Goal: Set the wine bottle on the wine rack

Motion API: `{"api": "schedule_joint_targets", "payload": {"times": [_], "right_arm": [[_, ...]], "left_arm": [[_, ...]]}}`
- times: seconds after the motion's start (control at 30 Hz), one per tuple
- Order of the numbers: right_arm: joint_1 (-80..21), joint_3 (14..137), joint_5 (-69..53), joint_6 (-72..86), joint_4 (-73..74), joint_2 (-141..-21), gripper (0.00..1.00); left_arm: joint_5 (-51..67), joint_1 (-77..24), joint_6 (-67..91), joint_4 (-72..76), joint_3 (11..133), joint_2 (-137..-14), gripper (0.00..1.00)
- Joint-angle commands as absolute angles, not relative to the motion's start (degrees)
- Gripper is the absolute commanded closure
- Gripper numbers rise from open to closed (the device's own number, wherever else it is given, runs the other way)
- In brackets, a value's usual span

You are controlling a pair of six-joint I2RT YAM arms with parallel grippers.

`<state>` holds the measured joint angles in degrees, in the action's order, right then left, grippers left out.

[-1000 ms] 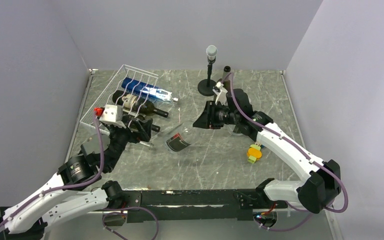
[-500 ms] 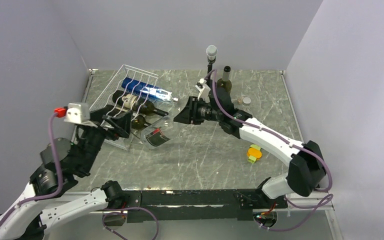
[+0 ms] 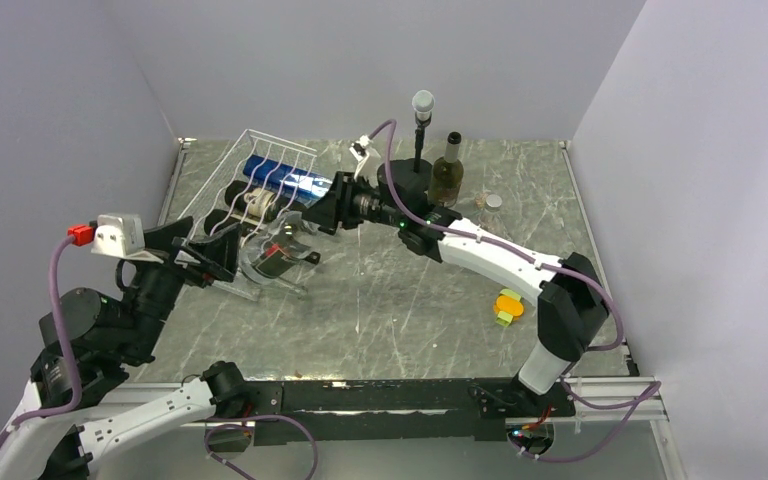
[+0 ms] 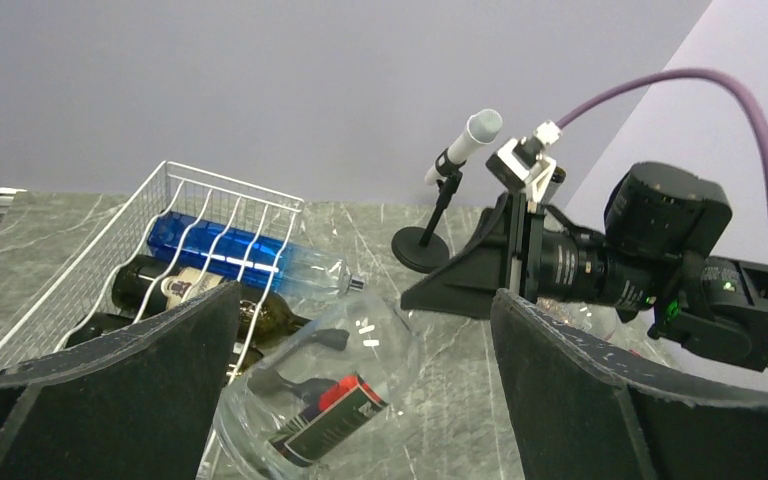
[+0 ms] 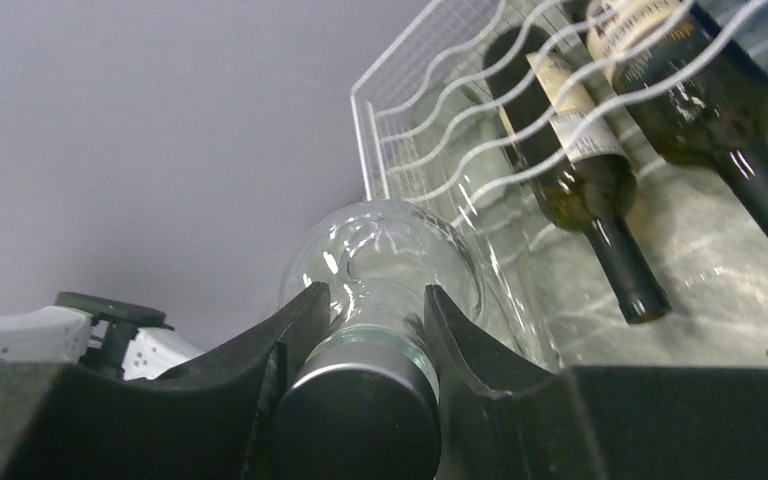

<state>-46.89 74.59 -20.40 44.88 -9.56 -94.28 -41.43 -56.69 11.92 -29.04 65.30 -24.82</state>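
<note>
Grey marble table (image 3: 440, 300), lilac walls. The white wine rack (image 3: 222, 172) sits at 10 o'clock and already holds a blue bottle (image 3: 290, 180) and two dark bottles (image 3: 250, 205). The clear wine bottle (image 3: 272, 255) with a red-black label is held in the air on its side near the rack's 4 o'clock corner. Its base is against or just over the wires, can't tell which.

The right gripper (image 5: 368, 310) is clamped tight on the bottle's neck below the dark cap. The left gripper (image 4: 365, 300) has its jaws spread wide and holds nothing, hovering at the rack's 6 o'clock end.

Judgement: late in the task. The bottle is at the rack but not settled in a groove. Left to do: seat it beside the dark bottles and let go.
</note>
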Motion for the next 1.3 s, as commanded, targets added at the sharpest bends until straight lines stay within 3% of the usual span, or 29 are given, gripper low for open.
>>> {"api": "schedule_joint_targets", "payload": {"times": [0.0, 0.77, 1.27], "right_arm": [[-47.4, 85.6, -21.4, 49.9, -24.9, -93.3, 1.00], [-45.8, 102.6, -17.3, 65.1, -31.7, -111.8, 1.00], [-48.7, 110.7, -5.5, 72.4, -42.1, -123.3, 1.00]], "left_arm": [[-41.6, -56.4, 12.8, -29.9, 66.6, -23.5, 0.01], [-41.6, -56.4, 14.8, -31.7, 67.1, -23.4, 0.01], [-42.0, -56.4, 17.9, -38.4, 69.4, -22.2, 0.01]]}}
